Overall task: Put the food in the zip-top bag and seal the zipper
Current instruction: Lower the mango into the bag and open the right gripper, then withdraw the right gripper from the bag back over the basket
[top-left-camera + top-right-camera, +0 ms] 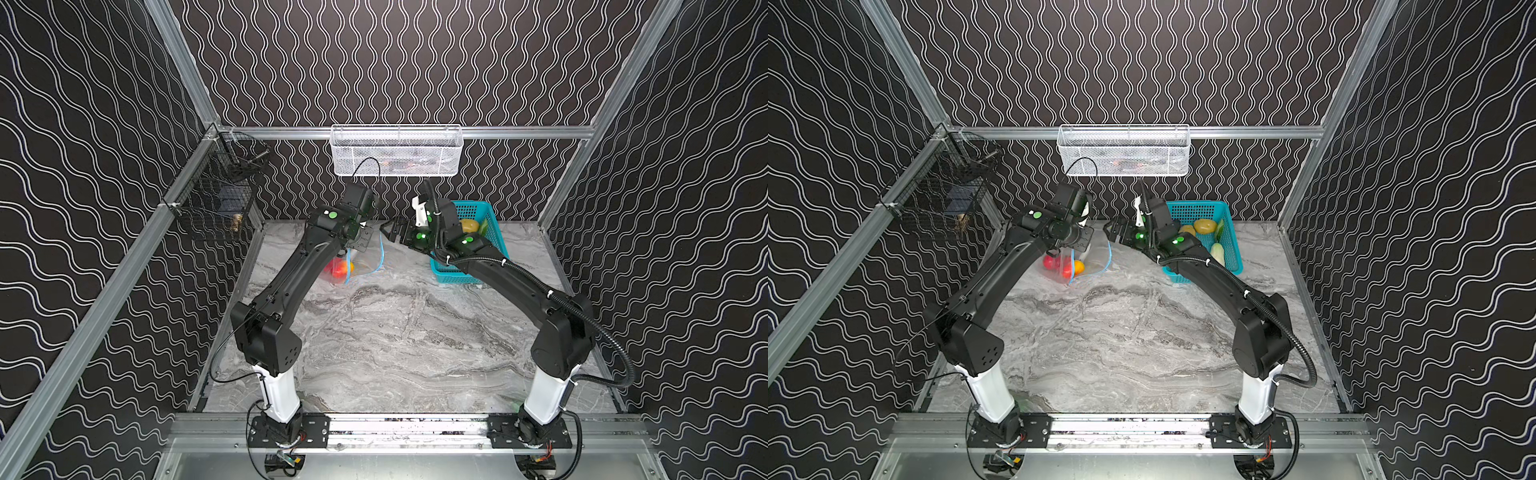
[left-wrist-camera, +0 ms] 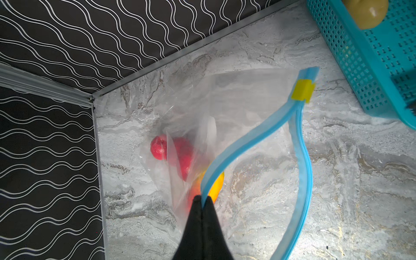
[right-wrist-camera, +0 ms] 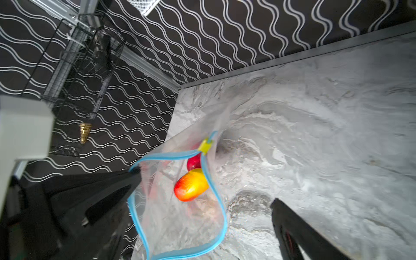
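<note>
Left gripper [image 2: 203, 200] pinching zipper [image 2: 247, 140] — right gripper [image 1: 390, 233] spread wide.

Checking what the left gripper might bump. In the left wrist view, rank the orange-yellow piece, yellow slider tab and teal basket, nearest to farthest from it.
From the left gripper, shut on the zipper:
1. orange-yellow piece, inside the bag, close by.
2. yellow slider tab, at the zipper's far end.
3. teal basket, beyond the bag.

Legible text: none in any view.
Clear plastic zip-top bag [image 2: 247, 101]: white patch [image 2: 211, 132] shows, nothing on it can be read.
</note>
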Robot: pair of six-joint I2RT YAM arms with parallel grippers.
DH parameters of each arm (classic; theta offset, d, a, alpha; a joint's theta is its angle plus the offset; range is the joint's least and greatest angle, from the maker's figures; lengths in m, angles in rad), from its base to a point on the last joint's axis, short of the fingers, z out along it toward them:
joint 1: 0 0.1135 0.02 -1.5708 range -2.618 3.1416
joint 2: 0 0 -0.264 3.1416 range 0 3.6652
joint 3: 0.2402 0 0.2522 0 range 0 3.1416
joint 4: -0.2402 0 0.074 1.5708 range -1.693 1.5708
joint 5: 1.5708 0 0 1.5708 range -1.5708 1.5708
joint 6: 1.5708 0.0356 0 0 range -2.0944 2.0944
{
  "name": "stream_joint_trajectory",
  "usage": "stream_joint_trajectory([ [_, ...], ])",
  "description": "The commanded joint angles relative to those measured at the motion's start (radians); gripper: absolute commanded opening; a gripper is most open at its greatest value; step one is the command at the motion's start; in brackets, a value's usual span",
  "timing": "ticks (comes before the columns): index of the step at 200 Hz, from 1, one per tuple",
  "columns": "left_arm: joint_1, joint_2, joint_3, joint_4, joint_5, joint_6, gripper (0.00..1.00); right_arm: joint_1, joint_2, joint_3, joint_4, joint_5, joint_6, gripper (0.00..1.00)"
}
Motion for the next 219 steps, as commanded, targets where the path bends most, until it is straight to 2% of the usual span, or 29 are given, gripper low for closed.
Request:
stream_joint_trajectory([
  [1, 0.001, 0.005, 0.025, 0.012, -0.049, 0.021, 0.0, -0.021, 0.018, 0.075, -0.137, 0.087, -0.018, 0.99],
  [21, 0.0, 0.014, 0.045, 0.012, -0.089, 0.041, 0.0, -0.05, 0.078, 0.173, -0.277, 0.141, -0.004, 0.99],
  [55, -0.016, 0.033, 0.078, 0.012, -0.157, 0.083, 0.0, -0.096, 0.152, 0.268, -0.411, 0.177, 0.013, 0.99],
  [84, -0.056, 0.049, 0.086, 0.024, -0.249, 0.123, 0.0, -0.121, 0.184, 0.271, -0.432, 0.199, 0.039, 0.99],
  [99, -0.069, 0.059, 0.095, 0.026, -0.281, 0.134, 0.0, -0.121, 0.198, 0.275, -0.422, 0.182, 0.007, 0.99],
  [129, -0.069, 0.072, 0.109, 0.006, -0.266, 0.119, 0.0, -0.125, 0.206, 0.277, -0.447, 0.238, 0.0, 0.99],
  [147, -0.069, 0.06, 0.093, 0.004, -0.238, 0.107, 0.0, -0.135, 0.201, 0.252, -0.423, 0.215, -0.014, 0.99],
  [158, -0.07, 0.045, 0.072, 0.008, -0.224, 0.102, 0.0, -0.152, 0.211, 0.25, -0.409, 0.151, -0.045, 0.99],
  [173, -0.069, 0.022, 0.038, 0.019, -0.213, 0.096, 0.0, -0.198, 0.233, 0.246, -0.384, -0.026, -0.087, 0.99],
  [185, -0.068, 0.004, 0.012, 0.025, -0.206, 0.093, 0.0, -0.218, 0.241, 0.239, -0.39, -0.077, -0.085, 0.99],
  [198, -0.068, -0.016, -0.015, 0.035, -0.194, 0.088, 0.0, -0.221, 0.233, 0.22, -0.389, -0.039, -0.088, 0.99],
  [219, -0.06, -0.045, -0.056, 0.048, -0.174, 0.079, 0.0, -0.222, 0.237, 0.231, -0.435, 0.089, -0.093, 0.99],
])
